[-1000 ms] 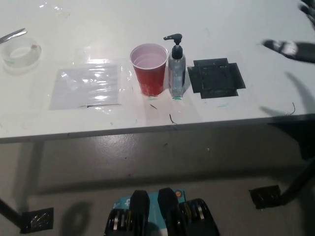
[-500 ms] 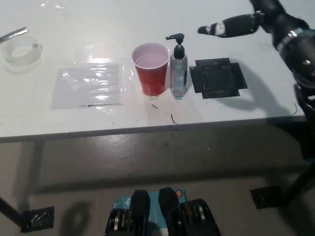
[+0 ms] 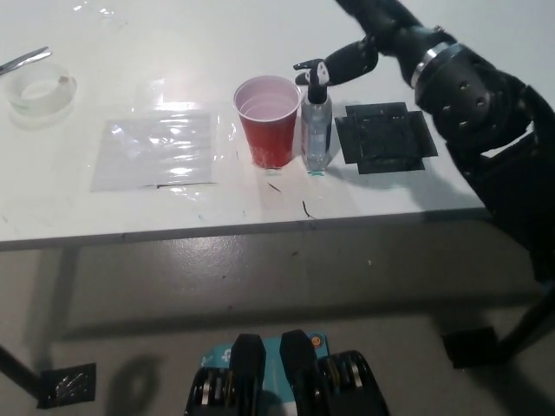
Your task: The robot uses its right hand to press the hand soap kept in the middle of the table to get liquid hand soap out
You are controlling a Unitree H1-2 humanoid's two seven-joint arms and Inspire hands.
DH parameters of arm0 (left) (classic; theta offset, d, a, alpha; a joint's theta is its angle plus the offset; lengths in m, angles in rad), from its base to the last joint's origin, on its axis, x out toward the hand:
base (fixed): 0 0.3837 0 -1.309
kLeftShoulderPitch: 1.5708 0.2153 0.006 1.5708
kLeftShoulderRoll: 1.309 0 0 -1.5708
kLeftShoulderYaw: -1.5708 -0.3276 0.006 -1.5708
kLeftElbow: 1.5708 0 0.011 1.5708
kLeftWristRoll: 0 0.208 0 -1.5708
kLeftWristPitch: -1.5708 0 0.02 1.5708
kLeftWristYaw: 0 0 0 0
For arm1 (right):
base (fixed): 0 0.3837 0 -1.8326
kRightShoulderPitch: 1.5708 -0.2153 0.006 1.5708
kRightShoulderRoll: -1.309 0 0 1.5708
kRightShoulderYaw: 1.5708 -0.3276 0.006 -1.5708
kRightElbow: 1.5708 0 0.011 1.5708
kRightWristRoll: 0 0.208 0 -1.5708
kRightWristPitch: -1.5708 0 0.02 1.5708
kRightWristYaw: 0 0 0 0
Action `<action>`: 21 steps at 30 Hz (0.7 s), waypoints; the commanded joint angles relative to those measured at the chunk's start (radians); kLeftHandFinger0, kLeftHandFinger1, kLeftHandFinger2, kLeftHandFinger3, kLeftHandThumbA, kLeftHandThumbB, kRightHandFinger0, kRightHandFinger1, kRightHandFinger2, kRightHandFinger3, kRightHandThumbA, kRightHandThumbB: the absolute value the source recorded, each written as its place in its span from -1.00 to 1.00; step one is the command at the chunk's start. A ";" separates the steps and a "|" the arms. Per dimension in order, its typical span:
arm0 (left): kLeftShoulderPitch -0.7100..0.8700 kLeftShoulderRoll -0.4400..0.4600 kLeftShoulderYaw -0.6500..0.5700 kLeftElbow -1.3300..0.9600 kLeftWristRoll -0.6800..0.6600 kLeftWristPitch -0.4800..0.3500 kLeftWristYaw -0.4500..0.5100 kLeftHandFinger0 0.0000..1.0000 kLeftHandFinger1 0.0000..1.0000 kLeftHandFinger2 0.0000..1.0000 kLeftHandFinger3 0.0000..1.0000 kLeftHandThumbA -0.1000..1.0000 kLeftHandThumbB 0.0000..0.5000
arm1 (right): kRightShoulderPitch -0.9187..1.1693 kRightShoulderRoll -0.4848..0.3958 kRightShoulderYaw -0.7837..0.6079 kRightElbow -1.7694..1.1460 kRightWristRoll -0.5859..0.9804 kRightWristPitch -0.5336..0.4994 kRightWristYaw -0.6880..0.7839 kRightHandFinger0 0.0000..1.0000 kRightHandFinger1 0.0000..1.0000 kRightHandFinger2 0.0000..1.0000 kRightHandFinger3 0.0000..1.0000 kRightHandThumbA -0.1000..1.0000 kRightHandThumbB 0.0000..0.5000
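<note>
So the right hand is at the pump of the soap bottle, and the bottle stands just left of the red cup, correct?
Not quite. The head view shows the soap bottle standing just right of the red cup, between it and the black square mat. The rest holds: the black right hand is at the bottle's pump.

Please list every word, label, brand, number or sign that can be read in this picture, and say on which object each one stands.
No text can be read in this picture.
Soap bottle: clear with a black pump; no label that I can make out.
Red cup: plain, no print seen.
Tape roll: no writing seen.
Clear plastic sheet and black square pad: no marks to read.
Right hand: black, no lettering visible.
</note>
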 commanded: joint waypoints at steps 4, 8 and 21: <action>-0.020 0.036 0.011 -0.024 -0.012 -0.001 -0.013 -0.39 -0.21 -0.03 0.29 0.36 -1.00 | -0.033 0.000 0.008 0.018 -0.112 -0.095 0.002 1.00 1.00 1.00 1.00 1.00 0.86; -0.025 0.034 0.012 -0.025 -0.017 -0.006 -0.016 -0.42 -0.24 -0.06 0.28 0.35 -1.00 | -0.015 -0.002 0.013 0.052 -0.143 -0.144 -0.013 1.00 1.00 1.00 1.00 1.00 0.84; -0.027 0.041 0.010 -0.022 -0.021 -0.013 -0.026 -0.36 -0.21 -0.02 0.28 0.38 -1.00 | 0.002 0.006 0.033 0.142 -0.220 -0.240 0.001 1.00 1.00 1.00 1.00 1.00 0.57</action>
